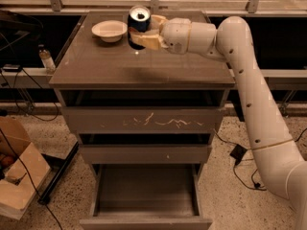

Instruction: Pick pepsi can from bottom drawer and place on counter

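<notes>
Gripping the pepsi can (138, 19), the gripper (145, 30) sits over the far half of the counter (144, 68), at the end of a white arm (249, 85) that comes in from the right. Its tan fingers (149, 40) are clamped on the can, one on the far side and one on the near side, with the dark-blue body between them. The can is tilted so that its silver top faces up and toward the camera. Its base is clear of the counter, held above the glossy surface.

Just left of the jaws a shallow white bowl (109, 30) stands on the counter, close beside the can but apart from it. In front of the jaws the grey-brown counter runs bare to its front edge.

Below the jaws, down the cabinet front, come the scratched upper drawer front (144, 121), then the narrow middle drawer (144, 153), then the bottom drawer (144, 191), which is pulled out with its grey tray showing.

Well to the left of the jaws and lower, off the cabinet, a small bottle (46, 59) stands on a ledge, and a cardboard box (21, 181) sits on the speckled floor.
</notes>
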`<state>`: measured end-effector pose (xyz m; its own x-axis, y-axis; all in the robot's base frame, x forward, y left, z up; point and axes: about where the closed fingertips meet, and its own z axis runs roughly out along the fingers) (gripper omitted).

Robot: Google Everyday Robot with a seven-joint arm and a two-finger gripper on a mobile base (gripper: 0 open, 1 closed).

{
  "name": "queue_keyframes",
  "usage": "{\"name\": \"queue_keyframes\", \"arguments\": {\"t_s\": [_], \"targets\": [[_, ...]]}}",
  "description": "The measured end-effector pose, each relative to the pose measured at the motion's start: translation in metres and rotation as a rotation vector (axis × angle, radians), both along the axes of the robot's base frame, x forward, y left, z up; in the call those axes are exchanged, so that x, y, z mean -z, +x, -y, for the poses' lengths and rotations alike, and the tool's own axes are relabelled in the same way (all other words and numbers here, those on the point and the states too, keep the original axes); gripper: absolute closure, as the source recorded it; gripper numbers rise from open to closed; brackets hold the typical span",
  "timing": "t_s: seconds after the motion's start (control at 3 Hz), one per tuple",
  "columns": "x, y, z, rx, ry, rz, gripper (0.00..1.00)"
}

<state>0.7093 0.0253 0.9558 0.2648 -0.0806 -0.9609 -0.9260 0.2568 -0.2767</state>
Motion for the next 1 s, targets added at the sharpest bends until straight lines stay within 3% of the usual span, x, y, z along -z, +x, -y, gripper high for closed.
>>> {"name": "queue_keyframes", "arguments": {"t_s": [0.33,1.0], "targets": [[0.009,0.026,0.012,0.106,0.004,-0.063,1.0],[0.043,0.06,0.034,0.294,-0.092,-0.198,1.0]]}}
